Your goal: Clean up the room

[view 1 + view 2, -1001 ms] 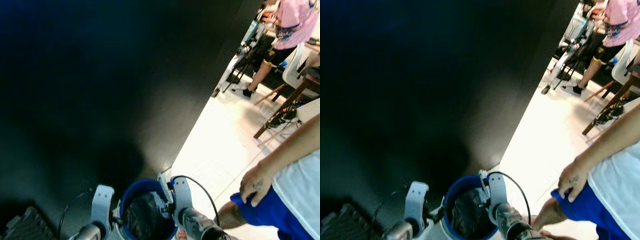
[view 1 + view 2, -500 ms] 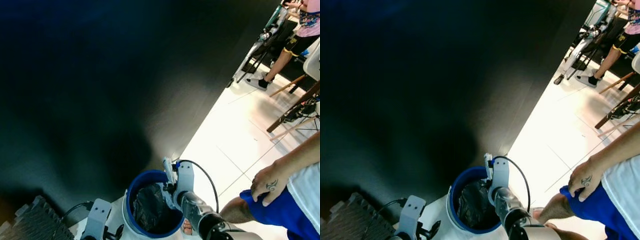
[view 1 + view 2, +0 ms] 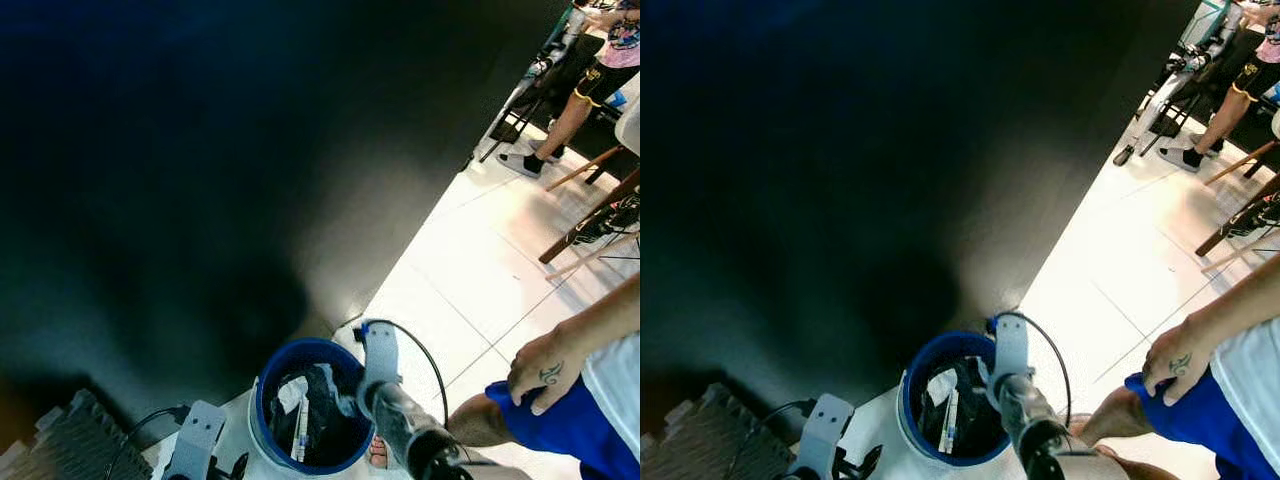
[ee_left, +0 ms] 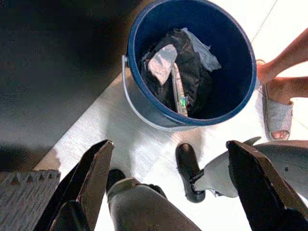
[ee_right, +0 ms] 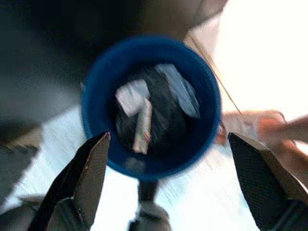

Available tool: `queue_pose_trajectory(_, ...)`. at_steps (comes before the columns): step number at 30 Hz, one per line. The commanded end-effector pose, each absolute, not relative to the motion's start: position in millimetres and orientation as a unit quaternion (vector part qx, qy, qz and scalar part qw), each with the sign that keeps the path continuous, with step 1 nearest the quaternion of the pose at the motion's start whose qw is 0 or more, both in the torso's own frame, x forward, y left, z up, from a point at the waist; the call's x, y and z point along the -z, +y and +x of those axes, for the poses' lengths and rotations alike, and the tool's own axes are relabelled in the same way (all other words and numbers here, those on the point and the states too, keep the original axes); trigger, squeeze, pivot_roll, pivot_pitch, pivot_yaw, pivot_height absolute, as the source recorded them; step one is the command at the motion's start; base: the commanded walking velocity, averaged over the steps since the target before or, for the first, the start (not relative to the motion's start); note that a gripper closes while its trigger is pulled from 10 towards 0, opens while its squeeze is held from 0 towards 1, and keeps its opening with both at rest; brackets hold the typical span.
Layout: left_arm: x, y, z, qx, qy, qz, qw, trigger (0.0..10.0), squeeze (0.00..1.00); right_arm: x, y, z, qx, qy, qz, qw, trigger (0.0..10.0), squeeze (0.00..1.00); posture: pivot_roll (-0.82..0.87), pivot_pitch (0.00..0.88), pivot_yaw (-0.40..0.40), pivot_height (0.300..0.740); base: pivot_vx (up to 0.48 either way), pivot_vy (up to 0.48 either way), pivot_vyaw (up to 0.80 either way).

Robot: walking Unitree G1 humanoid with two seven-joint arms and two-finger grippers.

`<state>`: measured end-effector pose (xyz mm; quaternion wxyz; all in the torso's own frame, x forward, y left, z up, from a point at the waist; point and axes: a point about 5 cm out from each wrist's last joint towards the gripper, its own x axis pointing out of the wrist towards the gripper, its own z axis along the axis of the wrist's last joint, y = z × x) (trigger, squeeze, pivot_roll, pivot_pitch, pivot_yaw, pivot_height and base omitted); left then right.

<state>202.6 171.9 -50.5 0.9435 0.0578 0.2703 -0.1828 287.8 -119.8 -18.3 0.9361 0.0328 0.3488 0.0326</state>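
Note:
A blue bucket [image 4: 144,103] stands on the white floor by the dark wall, lined with a black bag [image 4: 195,77]. Inside it lie a crumpled white paper [image 4: 162,57] and a slim white tube [image 4: 178,89], seen from the head as the paper [image 3: 292,392] and the tube [image 3: 300,440]. My right gripper [image 5: 168,137] hangs open right above the bucket's mouth, with nothing between its fingers. Lower down and nearer to me than the bucket, my left gripper [image 4: 169,143] is open and holds nothing.
A person in blue shorts [image 3: 560,430] stands close on the right, one sandalled foot [image 4: 276,110] next to the bucket. A grey foam mat [image 3: 70,445] lies at the lower left. Further back on the right are a standing person [image 3: 590,80], chairs [image 3: 590,200] and pale tiled floor [image 3: 480,270].
The white paper and the tube now show in the bucket, where before only the black bag was seen. My right wrist has shifted slightly right over the rim. The camera has moved.

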Motion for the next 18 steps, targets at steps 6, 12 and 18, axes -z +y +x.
queue_pose_trajectory(6,58.5,171.2,194.9,0.188,0.3,0.063,0.933,10.0,0.0,36.0,-138.5,267.8,-0.018,0.382,0.005,0.924,10.0,1.0,0.33,0.139,-0.186,0.74,0.0,0.0,0.0)
queue_pose_trajectory(12,75.2,176.3,182.3,0.147,0.379,0.048,0.912,10.0,0.0,73.2,-184.1,208.1,0.024,0.465,-0.014,0.885,10.0,0.0,0.24,0.045,-0.184,0.74,0.0,0.0,0.0)
queue_pose_trajectory(18,89.4,186.0,160.4,0.079,0.446,0.007,0.892,10.0,0.0,85.6,-201.6,178.9,0.042,0.5,-0.023,0.865,10.0,0.0,0.19,0.0,-0.179,0.74,0.0,0.0,0.0)
